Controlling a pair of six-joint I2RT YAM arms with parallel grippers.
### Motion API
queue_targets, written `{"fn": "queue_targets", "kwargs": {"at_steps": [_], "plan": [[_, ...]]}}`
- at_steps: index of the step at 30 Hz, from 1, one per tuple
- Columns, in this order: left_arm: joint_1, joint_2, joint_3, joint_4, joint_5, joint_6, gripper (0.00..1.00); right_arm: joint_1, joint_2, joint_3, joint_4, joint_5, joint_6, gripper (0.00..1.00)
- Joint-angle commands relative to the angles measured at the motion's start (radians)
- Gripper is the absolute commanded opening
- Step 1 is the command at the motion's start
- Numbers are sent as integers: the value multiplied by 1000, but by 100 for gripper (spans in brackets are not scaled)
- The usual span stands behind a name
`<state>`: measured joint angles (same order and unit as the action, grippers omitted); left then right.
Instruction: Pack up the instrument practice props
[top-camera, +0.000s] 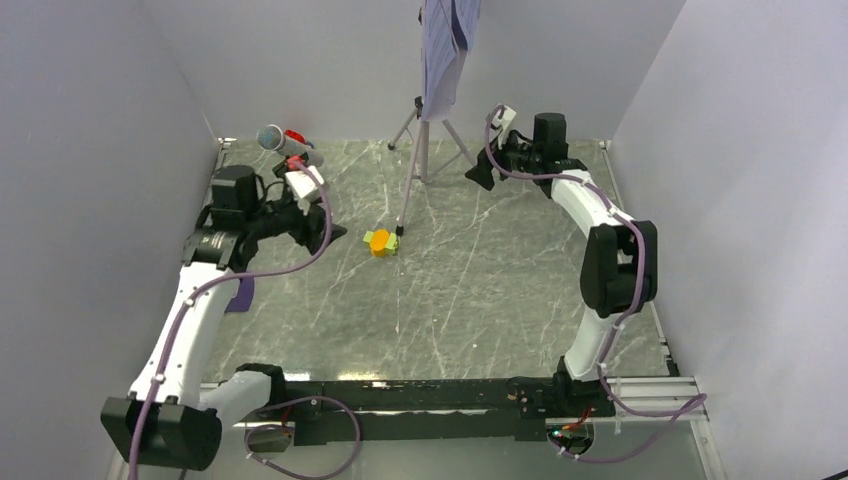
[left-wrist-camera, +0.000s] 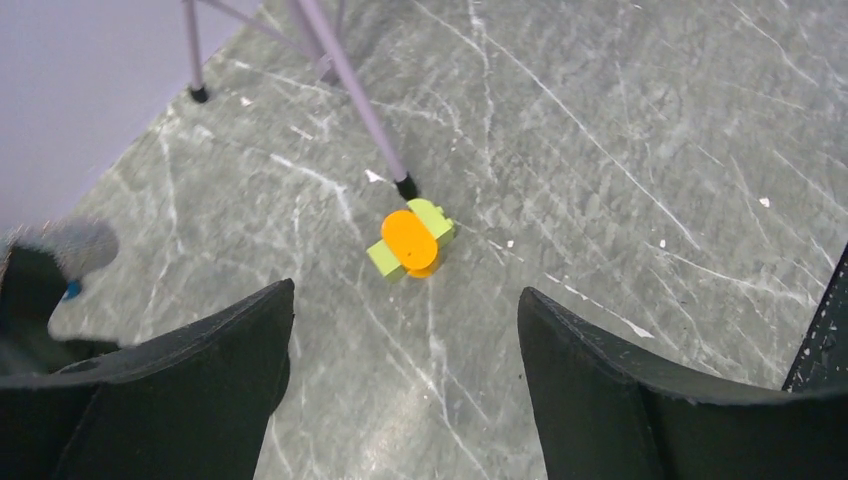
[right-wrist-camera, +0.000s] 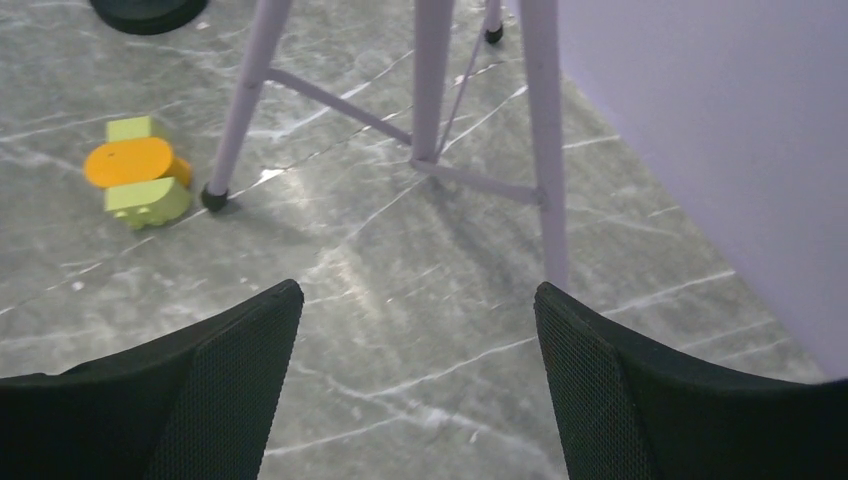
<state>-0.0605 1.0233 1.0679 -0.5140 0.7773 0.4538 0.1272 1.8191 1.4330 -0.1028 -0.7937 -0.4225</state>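
Left gripper (left-wrist-camera: 405, 300) open, empty, above block (left-wrist-camera: 410, 242), which lies just beside a foot of the stand (right-wrist-camera: 430, 80). Block looks light, rigid, smooth: pinch its green sides. Stand thin-legged, probably tippy: grip centre pole. Right gripper (right-wrist-camera: 418, 300) open, empty, near those legs.

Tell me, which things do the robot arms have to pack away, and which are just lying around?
To pack: music stand, sheet-music pages, orange-and-green block, microphone, purple metronome.
Not for packing: table, purple cables.
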Motion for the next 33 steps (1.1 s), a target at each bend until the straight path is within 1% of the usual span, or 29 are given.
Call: {"fn": "queue_targets", "kwargs": {"at_steps": [1, 4, 7, 12, 18, 20, 25, 30, 33], "plan": [[-104, 78, 84, 48, -113, 12, 84, 14, 87, 124, 95, -28, -52, 87], [-126, 158, 137, 127, -125, -90, 83, 29, 146, 186, 98, -19, -49, 87], [-156, 227, 193, 155, -130, -147, 83, 43, 200, 245, 98, -11, -48, 87], [-201, 286, 223, 159, -148, -171, 83, 49, 298, 363, 98, -7, -34, 89], [-241, 294, 237, 112, -127, -160, 84, 51, 393, 488, 87, 0, -26, 89], [-244, 298, 228, 104, -125, -143, 84, 52, 416, 527, 54, -26, -34, 86], [-265, 316, 212, 114, -139, -123, 83, 55, 420, 578, -88, -151, -92, 75], [-286, 320, 218, 118, -147, -116, 82, 62, 345, 466, -123, -195, -133, 65], [-288, 313, 210, 131, -145, -127, 82, 67, 315, 433, -180, -210, -168, 61]]}}
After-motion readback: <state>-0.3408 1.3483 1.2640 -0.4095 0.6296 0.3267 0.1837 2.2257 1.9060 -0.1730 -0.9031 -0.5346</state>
